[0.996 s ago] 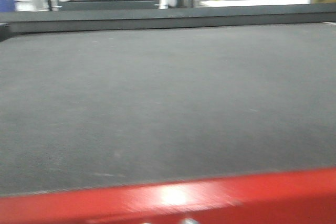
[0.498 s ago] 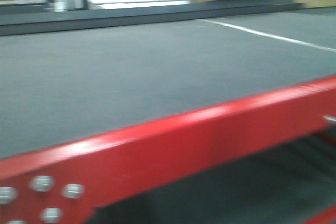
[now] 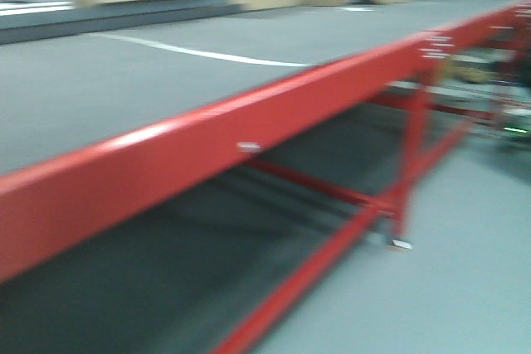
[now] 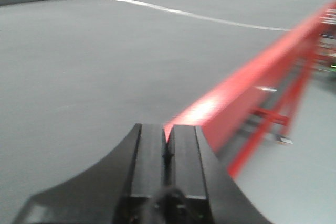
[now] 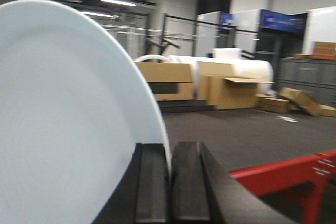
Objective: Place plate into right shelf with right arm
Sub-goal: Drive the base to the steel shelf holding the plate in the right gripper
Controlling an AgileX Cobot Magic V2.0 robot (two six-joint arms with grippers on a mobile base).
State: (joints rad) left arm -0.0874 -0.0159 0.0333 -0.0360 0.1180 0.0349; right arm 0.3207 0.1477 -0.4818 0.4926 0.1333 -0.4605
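The plate [image 5: 68, 114] is round, white with a pale-blue tint, and fills the left of the right wrist view, held on edge. My right gripper [image 5: 169, 153] is shut on its rim, one black finger on each side. My left gripper [image 4: 167, 135] is shut and empty, above the grey table top [image 4: 79, 61] near its red edge rail [image 4: 247, 85]. The right shelf is out of view. Neither arm shows in the front view.
A long grey table [image 3: 124, 72] with a red frame [image 3: 207, 151] and red legs [image 3: 411, 167] runs across the front view. Grey floor [image 3: 465, 271] lies at its right. Cardboard boxes [image 5: 231, 90] and dark cabinets [image 5: 307, 80] stand behind.
The front view has swung right: the table top that filled it now recedes to the left, and the red frame, legs and floor have come into sight.
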